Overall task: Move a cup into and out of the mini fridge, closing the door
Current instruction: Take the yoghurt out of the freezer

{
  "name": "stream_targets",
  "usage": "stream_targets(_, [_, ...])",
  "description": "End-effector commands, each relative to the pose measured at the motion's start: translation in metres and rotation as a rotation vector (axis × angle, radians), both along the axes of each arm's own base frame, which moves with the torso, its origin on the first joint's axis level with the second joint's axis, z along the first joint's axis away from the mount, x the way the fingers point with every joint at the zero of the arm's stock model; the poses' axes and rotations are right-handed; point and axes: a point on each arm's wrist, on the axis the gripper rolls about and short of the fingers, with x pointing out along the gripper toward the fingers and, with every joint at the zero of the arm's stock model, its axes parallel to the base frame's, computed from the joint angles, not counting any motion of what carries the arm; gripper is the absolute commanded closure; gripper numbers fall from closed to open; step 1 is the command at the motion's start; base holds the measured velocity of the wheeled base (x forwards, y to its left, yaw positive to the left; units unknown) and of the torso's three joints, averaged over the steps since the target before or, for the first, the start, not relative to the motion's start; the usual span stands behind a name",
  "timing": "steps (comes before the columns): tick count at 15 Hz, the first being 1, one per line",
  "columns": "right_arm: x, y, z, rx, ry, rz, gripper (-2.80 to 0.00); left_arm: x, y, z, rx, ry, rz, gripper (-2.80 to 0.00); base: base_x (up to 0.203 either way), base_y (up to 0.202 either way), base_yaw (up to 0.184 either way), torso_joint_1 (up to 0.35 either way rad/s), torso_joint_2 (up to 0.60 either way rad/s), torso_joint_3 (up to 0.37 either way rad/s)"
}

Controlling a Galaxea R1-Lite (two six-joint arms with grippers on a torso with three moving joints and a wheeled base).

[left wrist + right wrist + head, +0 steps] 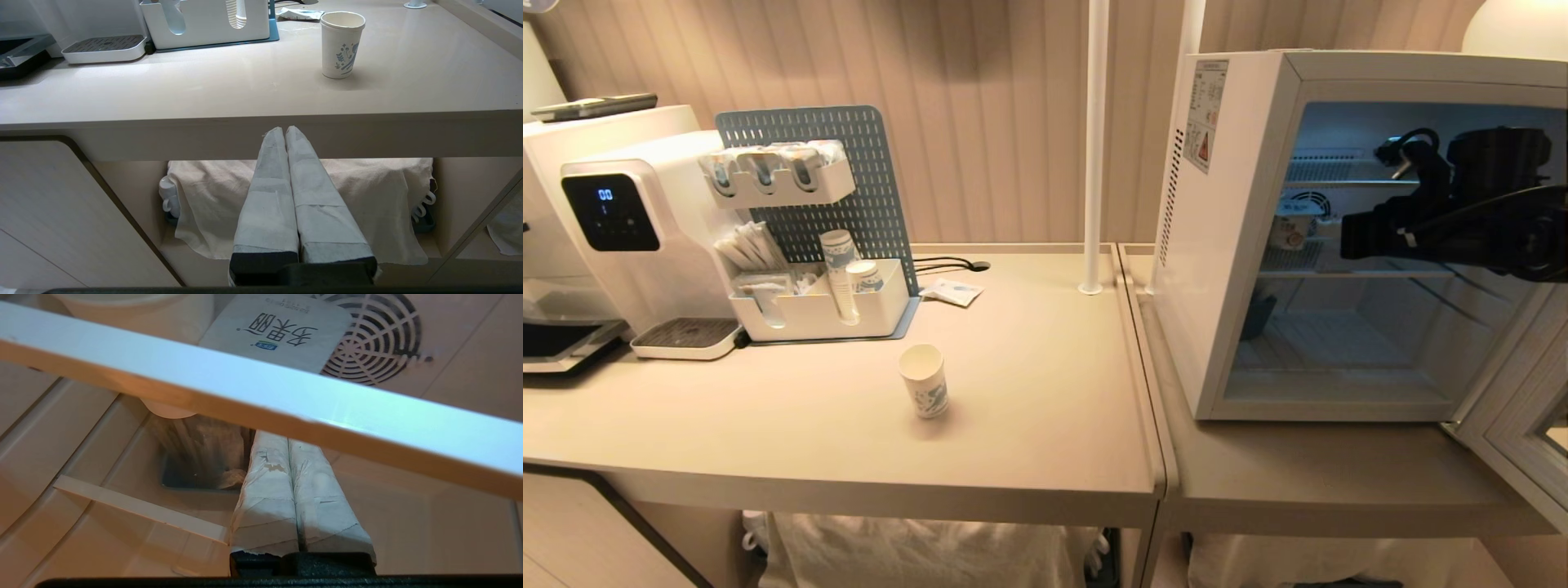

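Observation:
The cup (923, 390), white paper with a blue print, stands upright and alone on the beige table; the left wrist view shows this cup (341, 44) too. The mini fridge (1233, 220) stands at the right with its door (1515, 425) swung wide open. My right arm (1486, 212) reaches into the fridge. My right gripper (288, 437) is shut on nothing, its tips under the white front bar of a shelf (261, 392). My left gripper (284, 130) is shut and empty, parked below the table's front edge.
A foil-lidded tub (1290, 224) sits on the fridge shelf before the round fan (376, 335). A water dispenser (629, 237), an organizer with stacked cups (837, 269), a sachet (952, 291) and a white pole (1094, 147) line the table's back. Cloth-covered items (367, 196) lie under the table.

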Motion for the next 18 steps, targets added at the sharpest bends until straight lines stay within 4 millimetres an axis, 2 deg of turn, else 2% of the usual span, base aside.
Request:
stream_targets(1, [-0.002, 0.0, 0.003, -0.004, -0.011, 0.006, 0.0, 0.0, 0.0, 0.0, 0.0, 0.0, 0.0, 0.0, 0.0, 0.0, 0.0, 0.0, 0.0, 0.0])
stream_targets(3, [-0.004, 0.0, 0.005, -0.004, -0.011, 0.001, 0.0, 0.0, 0.0, 0.0, 0.0, -0.001, 0.001, 0.0, 0.0, 0.0, 0.0, 0.0, 0.0, 0.0])
stream_targets(4, [-0.005, 0.001, 0.002, -0.003, -0.001, 0.005, -2.8, 0.0, 0.0, 0.0, 0.0, 0.001, 0.001, 0.0, 0.0, 0.0, 0.0, 0.0, 0.0, 0.0])
stream_targets(12, [0.005, 0.01, -0.01, 0.013, 0.024, 0.032, -2.8, 0.0, 0.0, 0.0, 0.0, 0.001, 0.001, 0.0, 0.0, 0.0, 0.0, 0.0, 0.0, 0.0])
stream_targets(18, [0.031, 0.015, -0.017, 0.011, -0.019, 0.046, -2.8, 0.0, 0.0, 0.0, 0.0, 0.0, -0.001, 0.0, 0.0, 0.0, 0.0, 0.0, 0.0, 0.0])
